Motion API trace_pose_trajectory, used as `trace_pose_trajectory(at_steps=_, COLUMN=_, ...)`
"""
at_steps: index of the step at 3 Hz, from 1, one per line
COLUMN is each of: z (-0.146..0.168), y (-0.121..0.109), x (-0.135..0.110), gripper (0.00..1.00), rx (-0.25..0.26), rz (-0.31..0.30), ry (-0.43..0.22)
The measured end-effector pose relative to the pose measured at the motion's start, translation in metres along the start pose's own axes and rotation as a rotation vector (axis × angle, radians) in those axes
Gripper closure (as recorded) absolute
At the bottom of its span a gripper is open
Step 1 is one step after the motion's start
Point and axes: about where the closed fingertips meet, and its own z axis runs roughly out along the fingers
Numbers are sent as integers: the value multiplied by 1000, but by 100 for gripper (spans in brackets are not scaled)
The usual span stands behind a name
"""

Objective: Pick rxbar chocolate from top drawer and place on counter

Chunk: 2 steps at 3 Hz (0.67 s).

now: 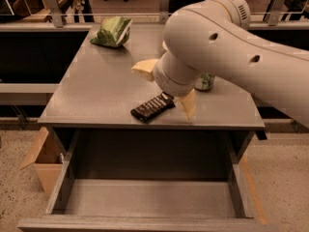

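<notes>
The rxbar chocolate, a flat black bar with pale lettering, lies flat on the counter near its front edge. My gripper hangs just above the bar's right end. Its cream fingers are spread wide apart and do not hold the bar. The top drawer is pulled out below the counter, and the part of its grey inside that shows holds nothing. My large white arm covers the counter's right side.
A green snack bag lies at the counter's back left. A green can stands behind my arm on the right. A brown cardboard box sits on the floor left of the drawer.
</notes>
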Motion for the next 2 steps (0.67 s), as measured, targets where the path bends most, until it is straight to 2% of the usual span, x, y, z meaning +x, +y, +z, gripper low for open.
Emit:
trace_pose_trajectory(at_steps=1, z=-2, y=0, x=1, gripper=0, rx=2, rz=5, ry=0)
trace_pose_trajectory(at_steps=2, z=-12, y=8, x=21, gripper=0, rx=19, rz=55, ry=8)
